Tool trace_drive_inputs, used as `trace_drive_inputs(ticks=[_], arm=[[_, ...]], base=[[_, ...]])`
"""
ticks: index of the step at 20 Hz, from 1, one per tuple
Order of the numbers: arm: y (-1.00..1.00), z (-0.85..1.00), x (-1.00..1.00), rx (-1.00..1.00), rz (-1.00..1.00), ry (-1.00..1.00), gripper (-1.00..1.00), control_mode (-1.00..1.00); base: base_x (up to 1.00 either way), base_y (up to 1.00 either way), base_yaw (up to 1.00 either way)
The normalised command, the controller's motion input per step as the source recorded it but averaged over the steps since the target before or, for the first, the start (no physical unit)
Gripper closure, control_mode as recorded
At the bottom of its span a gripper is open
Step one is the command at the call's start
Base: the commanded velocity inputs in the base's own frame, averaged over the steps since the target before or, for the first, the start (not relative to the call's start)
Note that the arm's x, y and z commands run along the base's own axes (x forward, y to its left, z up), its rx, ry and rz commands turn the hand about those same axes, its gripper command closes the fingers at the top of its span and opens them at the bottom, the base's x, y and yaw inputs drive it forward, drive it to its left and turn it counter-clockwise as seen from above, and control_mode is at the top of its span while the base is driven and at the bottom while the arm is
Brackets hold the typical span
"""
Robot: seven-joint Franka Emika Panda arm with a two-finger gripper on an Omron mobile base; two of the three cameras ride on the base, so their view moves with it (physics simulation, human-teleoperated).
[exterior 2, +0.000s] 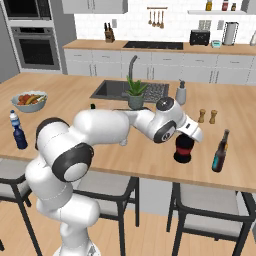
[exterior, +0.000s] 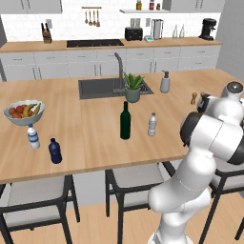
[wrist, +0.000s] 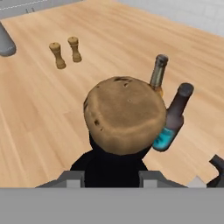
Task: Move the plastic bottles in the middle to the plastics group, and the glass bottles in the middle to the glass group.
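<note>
Gripping the squat black bottle point(exterior 2: 183, 148) by its neck, the hand point(exterior 2: 189, 134) is clamped just under the brown cork point(wrist: 124, 114). The bottle is held above the tabletop point(exterior 2: 150, 155), near the amber bottle point(wrist: 158, 75) and teal bottle point(wrist: 172, 120). Back in the middle, the green wine bottle point(exterior: 125, 121) and small clear bottle point(exterior: 152, 125) stand upright, near each other.

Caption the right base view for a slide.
Gripper shut on squat black bottle, beside the glass group.
</note>
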Motion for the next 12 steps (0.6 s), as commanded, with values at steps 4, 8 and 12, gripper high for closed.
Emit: trace_drive_inputs(ticks=[4, 8, 12], arm=[[-0.30, 0.00, 0.02, 0.00, -0.14, 0.00, 1.00, -1.00], [-0.32, 0.00, 0.15, 0.00, -0.13, 0.00, 1.00, -1.00], [-0.16, 0.00, 0.02, 0.00, -0.07, 0.00, 1.00, -1.00]], base=[[0.00, 0.00, 0.00], [0.00, 0.00, 0.00], [0.00, 0.00, 0.00]])
